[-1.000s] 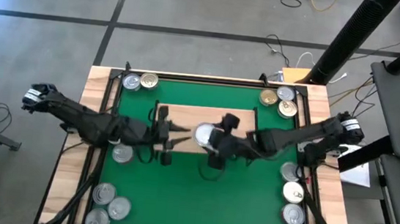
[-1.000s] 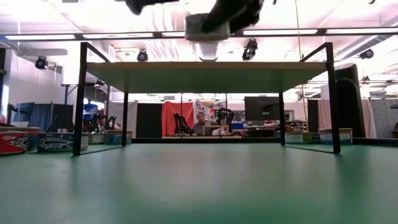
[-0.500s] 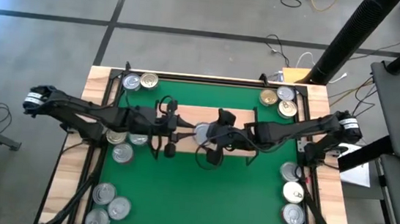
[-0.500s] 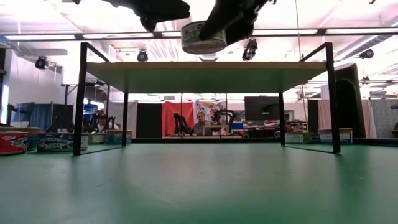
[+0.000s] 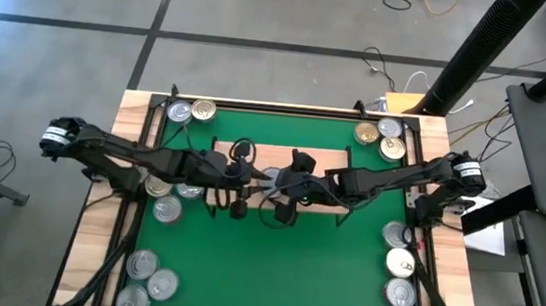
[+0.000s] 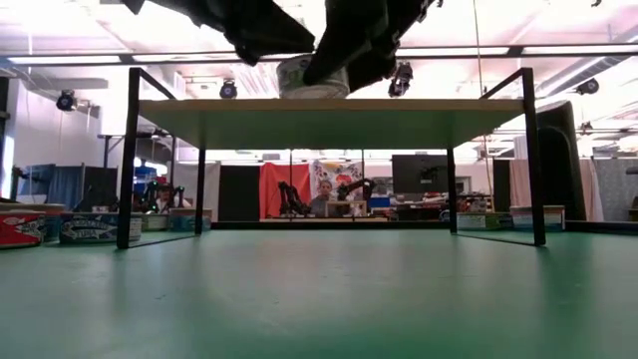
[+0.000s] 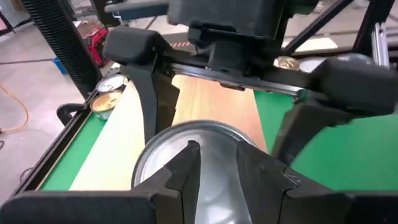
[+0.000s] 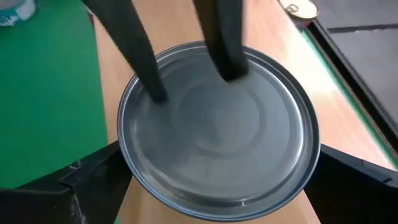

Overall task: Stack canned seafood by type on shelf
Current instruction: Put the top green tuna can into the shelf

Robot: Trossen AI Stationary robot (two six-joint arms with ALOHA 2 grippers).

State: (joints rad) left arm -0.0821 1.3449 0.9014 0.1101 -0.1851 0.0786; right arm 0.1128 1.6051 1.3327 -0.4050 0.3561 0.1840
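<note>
My low light-wood shelf on thin black legs (image 5: pixel 327 161) stands mid-mat on the large green mat (image 5: pixel 272 263), which covers my pale wooden table (image 5: pixel 93 246). One silver round tin (image 8: pixel 217 130) is held just above the board. Other small tins lie near the corners (image 5: pixel 189 112), (image 5: pixel 380 135), (image 5: pixel 145 281), (image 5: pixel 399 286).

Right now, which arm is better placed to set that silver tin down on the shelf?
Probably the right. The right gripper holds the silver tin by its sides, just above the shelf in the low view. The left gripper only has its fingertips over the lid, so it looks better off backing away.
</note>
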